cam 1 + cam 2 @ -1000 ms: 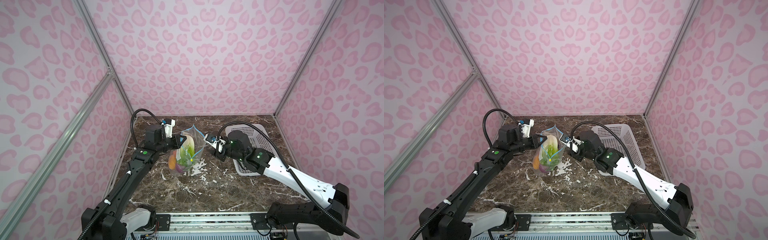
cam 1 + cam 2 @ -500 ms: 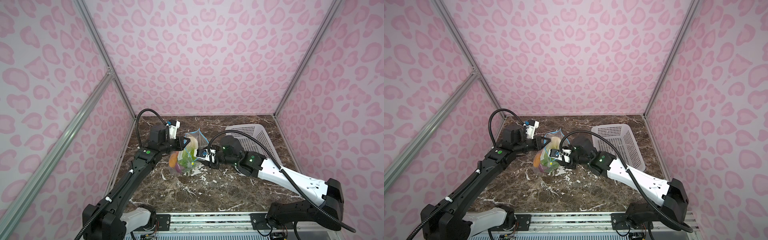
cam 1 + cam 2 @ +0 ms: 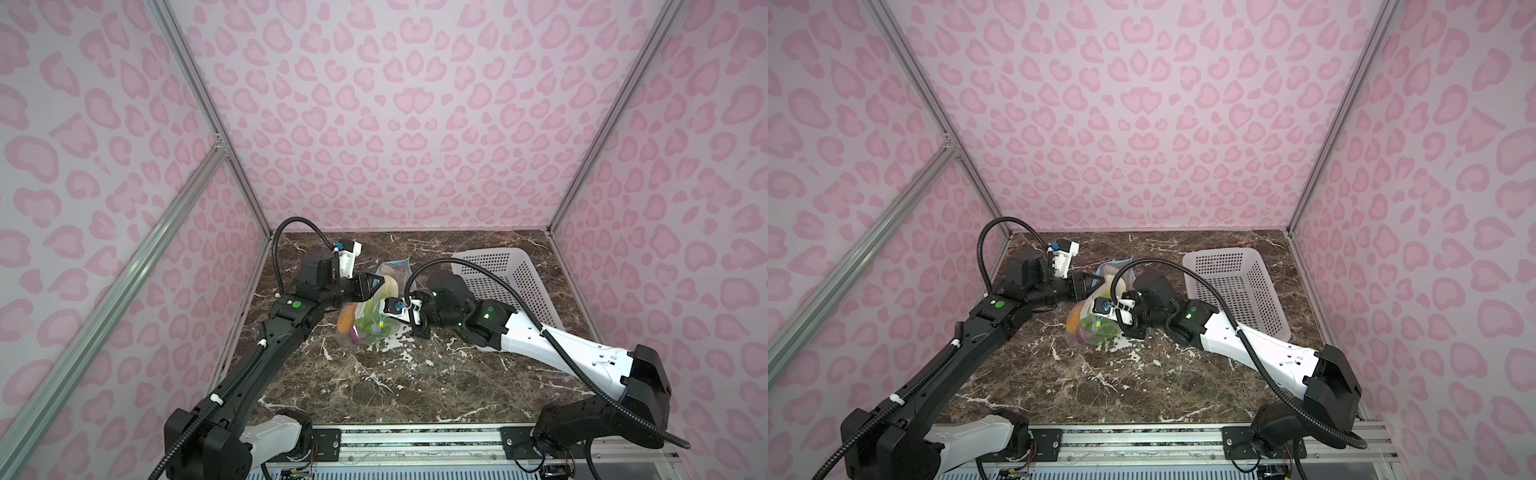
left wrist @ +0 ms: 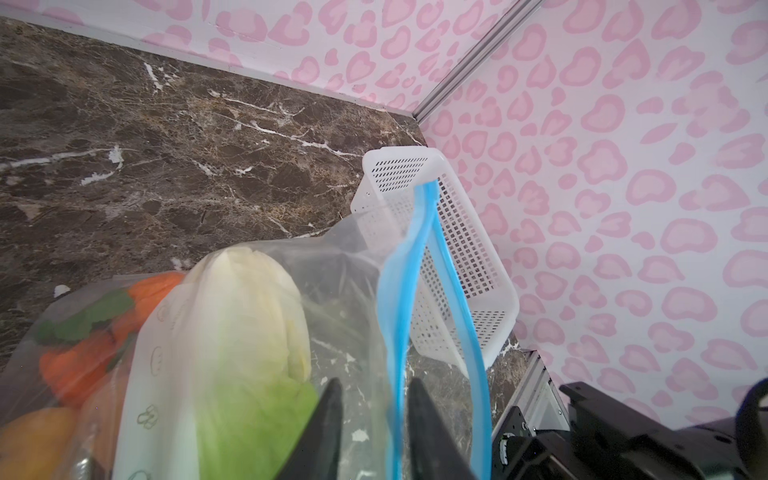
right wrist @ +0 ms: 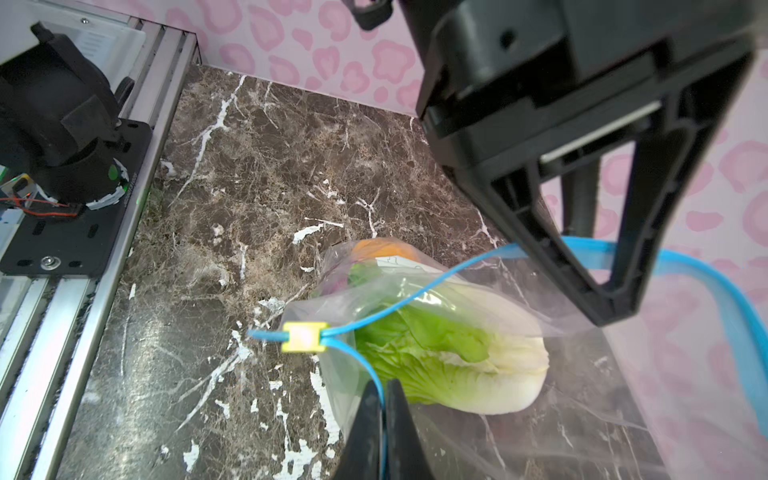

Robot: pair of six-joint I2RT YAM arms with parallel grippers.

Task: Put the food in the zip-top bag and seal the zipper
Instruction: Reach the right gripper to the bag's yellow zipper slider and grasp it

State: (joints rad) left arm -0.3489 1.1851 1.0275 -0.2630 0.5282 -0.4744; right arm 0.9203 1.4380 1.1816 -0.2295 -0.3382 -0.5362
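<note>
- Pinching the zipper (image 4: 395, 299) just behind its yellow slider (image 5: 303, 336), right hand (image 5: 383, 411) is clamped on the blue strip, likely anchoring that end for sealing
- left hand (image 4: 374, 419) has fingers (image 4: 328, 419) parted, with the strip loose between them, ungripped
- zip-top bag (image 3: 374, 328) rests on counter (image 3: 374, 386) just beside basket (image 3: 490, 251), mouth unsealed, with cabbage (image 5: 457, 365) and other food (image 4: 75, 365) inside

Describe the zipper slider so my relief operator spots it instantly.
On the marble table, beside the white basket, sits the clear bag of toy vegetables. Follow its blue zipper strip to the end by the right claw: the slider is the only yellow block on it.
</note>
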